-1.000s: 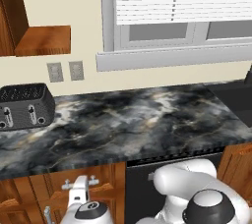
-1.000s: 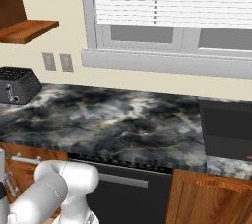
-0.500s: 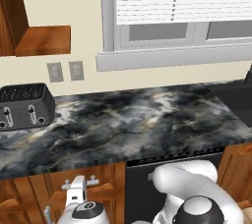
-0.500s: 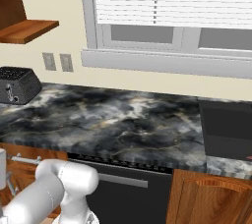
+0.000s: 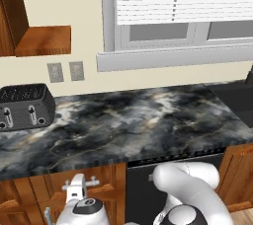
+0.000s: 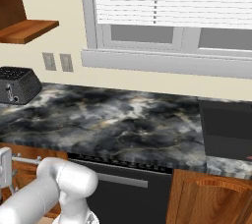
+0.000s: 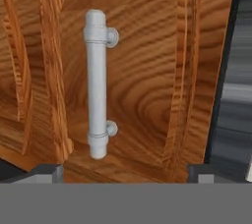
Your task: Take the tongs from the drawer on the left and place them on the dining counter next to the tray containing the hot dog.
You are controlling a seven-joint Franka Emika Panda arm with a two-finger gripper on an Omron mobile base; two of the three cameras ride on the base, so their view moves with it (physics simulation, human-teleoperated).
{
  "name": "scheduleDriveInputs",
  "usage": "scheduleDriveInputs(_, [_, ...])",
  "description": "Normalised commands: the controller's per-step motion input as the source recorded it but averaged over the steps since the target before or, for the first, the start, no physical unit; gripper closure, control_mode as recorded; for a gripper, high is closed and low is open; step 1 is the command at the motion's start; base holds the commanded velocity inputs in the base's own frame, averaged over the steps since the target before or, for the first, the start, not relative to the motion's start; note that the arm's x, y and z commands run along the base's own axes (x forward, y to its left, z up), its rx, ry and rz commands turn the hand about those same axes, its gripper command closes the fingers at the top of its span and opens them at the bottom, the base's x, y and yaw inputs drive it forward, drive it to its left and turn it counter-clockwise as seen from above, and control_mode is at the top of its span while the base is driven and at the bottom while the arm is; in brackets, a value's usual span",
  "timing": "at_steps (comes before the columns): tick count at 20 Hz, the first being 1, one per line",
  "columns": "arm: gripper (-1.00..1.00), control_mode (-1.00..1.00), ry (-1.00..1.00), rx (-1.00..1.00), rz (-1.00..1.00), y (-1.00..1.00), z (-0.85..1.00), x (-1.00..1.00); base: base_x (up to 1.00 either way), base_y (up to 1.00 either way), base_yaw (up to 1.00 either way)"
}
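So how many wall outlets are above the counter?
2: side by side on the wall, left outlet and right outlet, just right of the toaster. Others may lie outside the frame.

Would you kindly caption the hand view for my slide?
Open gripper faces the closed wooden drawer, its silver bar handle just ahead.

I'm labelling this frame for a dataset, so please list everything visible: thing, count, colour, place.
Drawer: one, reddish-brown wood, shut, under the counter's left end.
Drawer handle: one, silver bar, directly ahead of the hand camera.
Counter: one, black-and-grey marbled, across the middle.
Toaster: one, black, counter's left end.
Wall outlets: two, grey, on the cream wall above the toaster.
Window with blinds: one, white-framed, above the counter.
Wooden shelf: one, brown, upper left.
Dishwasher front: one, black, under the counter.
Cabinet door: one, brown, right of the dishwasher.
Arm: one, white, foreground.
Gripper: fingers open, facing the handle.
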Motion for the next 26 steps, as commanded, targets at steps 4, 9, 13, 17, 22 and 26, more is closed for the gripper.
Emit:
scheduleDriveInputs(4, [-1.00, -1.00, 0.00, -0.01, 0.00, 0.11, -0.24, 0.28, 0.00, 0.00, 0.00])
scheduleDriveInputs(9, [-1.00, -1.00, 0.00, -0.02, 0.00, 0.13, -0.25, 0.26, 0.00, 0.00, 0.00])
scheduleDriveInputs(13, [-1.00, -1.00, 0.00, -0.03, 0.00, 0.21, -0.30, 0.22, 0.00, 0.00, 0.00])
scheduleDriveInputs(17, [-1.00, -1.00, 0.00, -0.04, 0.00, 0.21, -0.31, 0.18, 0.00, 0.00, 0.00])
scheduleDriveInputs(22, [-1.00, -1.00, 0.00, -0.02, 0.00, 0.17, -0.26, 0.16, 0.00, 0.00, 0.00])
scheduleDriveInputs(26, [-1.00, -1.00, 0.00, 0.00, 0.00, 0.13, -0.22, 0.17, 0.00, 0.00, 0.00])
